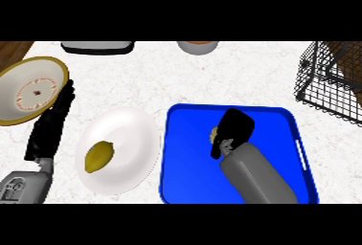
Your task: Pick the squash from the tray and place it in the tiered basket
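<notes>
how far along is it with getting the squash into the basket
Done: nothing yet. The squash is on the blue tray, not in the tiered basket at upper right. In hand: the right hand covers most of the squash; whether it grips is unclear. Left: lift it, carry it to the basket, release. The left hand rests open at the left.

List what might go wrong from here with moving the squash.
1. The right hand hides most of the squash, only a sliver showing at its left; it might slip out.
2. The tiered basket stands at the upper right, partly cut off; the carry could catch the rim of the tray or the wire wall.
</notes>
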